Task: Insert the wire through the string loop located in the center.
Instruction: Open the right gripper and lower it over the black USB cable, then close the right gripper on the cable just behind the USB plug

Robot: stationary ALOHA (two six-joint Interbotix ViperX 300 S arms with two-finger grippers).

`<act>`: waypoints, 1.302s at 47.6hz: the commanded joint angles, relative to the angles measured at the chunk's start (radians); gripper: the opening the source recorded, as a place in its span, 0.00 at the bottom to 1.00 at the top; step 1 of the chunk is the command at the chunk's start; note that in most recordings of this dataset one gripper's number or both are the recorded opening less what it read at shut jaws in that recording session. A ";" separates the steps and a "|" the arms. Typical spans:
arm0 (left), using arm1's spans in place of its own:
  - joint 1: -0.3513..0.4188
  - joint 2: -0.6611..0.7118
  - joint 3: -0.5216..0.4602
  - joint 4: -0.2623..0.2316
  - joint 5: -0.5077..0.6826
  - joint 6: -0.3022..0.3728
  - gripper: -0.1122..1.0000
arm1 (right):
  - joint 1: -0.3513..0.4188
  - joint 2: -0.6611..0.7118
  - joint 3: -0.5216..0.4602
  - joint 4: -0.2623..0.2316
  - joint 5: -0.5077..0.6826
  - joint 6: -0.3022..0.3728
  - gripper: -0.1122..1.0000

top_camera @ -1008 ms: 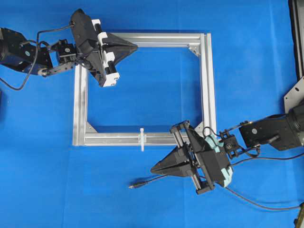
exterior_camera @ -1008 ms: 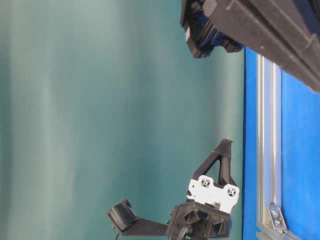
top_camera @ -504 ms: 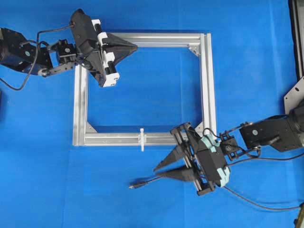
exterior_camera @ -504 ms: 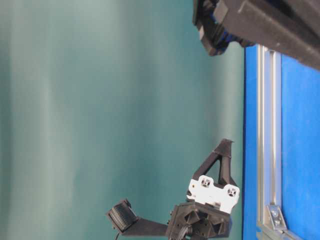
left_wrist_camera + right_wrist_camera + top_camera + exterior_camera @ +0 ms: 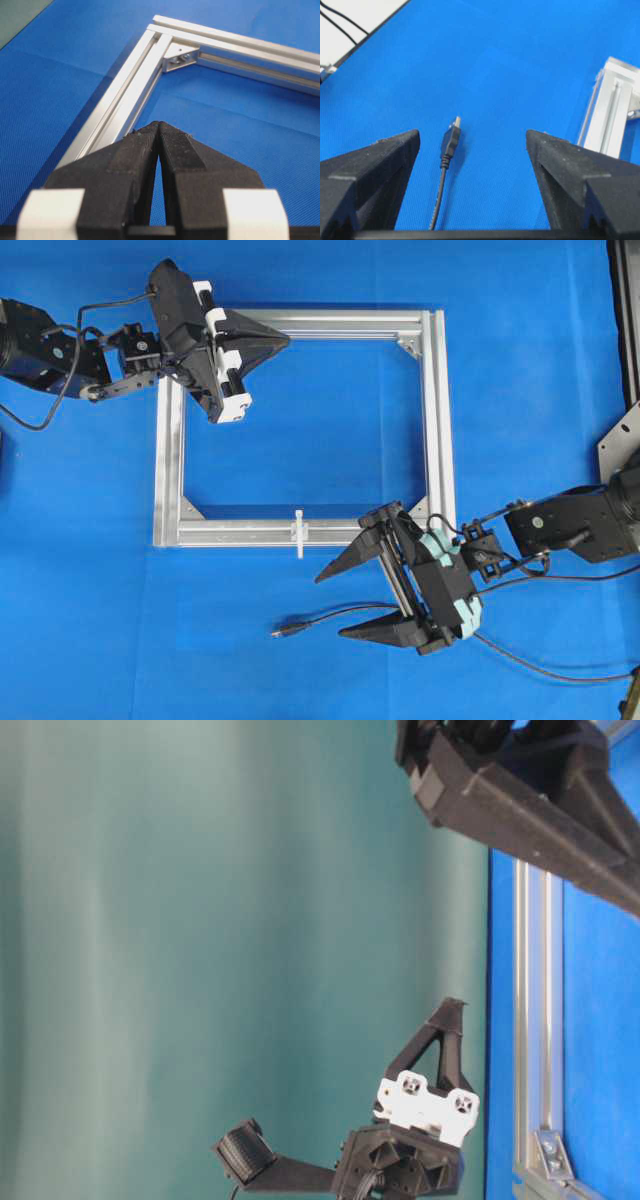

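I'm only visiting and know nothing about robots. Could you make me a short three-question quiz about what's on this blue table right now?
1. True or false: the right gripper holds the wire.
2. The string loop sits on which rail of the frame in the overhead view: A top, B bottom, C right?
3. Fill in: the left gripper is ____.

Key: 1 false, the wire lies on the mat between open jaws. 2 B. 3 shut.
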 commanded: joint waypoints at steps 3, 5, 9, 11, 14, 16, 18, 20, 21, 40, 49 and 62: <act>-0.003 -0.029 -0.012 0.003 -0.006 0.002 0.10 | 0.011 -0.012 -0.028 0.023 0.025 0.003 0.79; -0.003 -0.029 -0.012 0.003 -0.006 0.002 0.10 | 0.012 -0.003 -0.032 0.028 0.037 0.009 0.79; -0.002 -0.029 -0.014 0.003 -0.006 0.002 0.10 | 0.018 0.025 -0.046 0.031 0.057 0.025 0.79; -0.002 -0.029 -0.014 0.003 -0.006 0.002 0.10 | 0.020 0.037 -0.052 0.031 0.066 0.032 0.79; -0.003 -0.029 -0.014 0.003 -0.006 0.002 0.10 | 0.020 0.052 -0.061 0.031 0.077 0.044 0.79; -0.002 -0.029 -0.014 0.003 -0.006 0.002 0.10 | 0.021 0.063 -0.067 0.031 0.084 0.052 0.79; -0.002 -0.029 -0.014 0.003 -0.006 0.002 0.10 | 0.021 0.072 -0.072 0.031 0.089 0.058 0.79; -0.002 -0.029 -0.015 0.003 -0.006 0.002 0.10 | 0.021 0.084 -0.075 0.031 0.092 0.063 0.79; -0.002 -0.029 -0.015 0.003 -0.006 0.002 0.10 | 0.021 0.091 -0.077 0.031 0.092 0.063 0.79; -0.002 -0.029 -0.015 0.003 -0.006 0.005 0.10 | 0.023 0.166 -0.087 0.052 0.087 0.083 0.78; 0.000 -0.029 -0.017 0.003 -0.009 0.003 0.10 | 0.023 0.179 -0.092 0.054 0.087 0.083 0.72; 0.000 -0.029 -0.017 0.003 -0.011 0.003 0.10 | 0.025 0.178 -0.094 0.054 0.087 0.083 0.60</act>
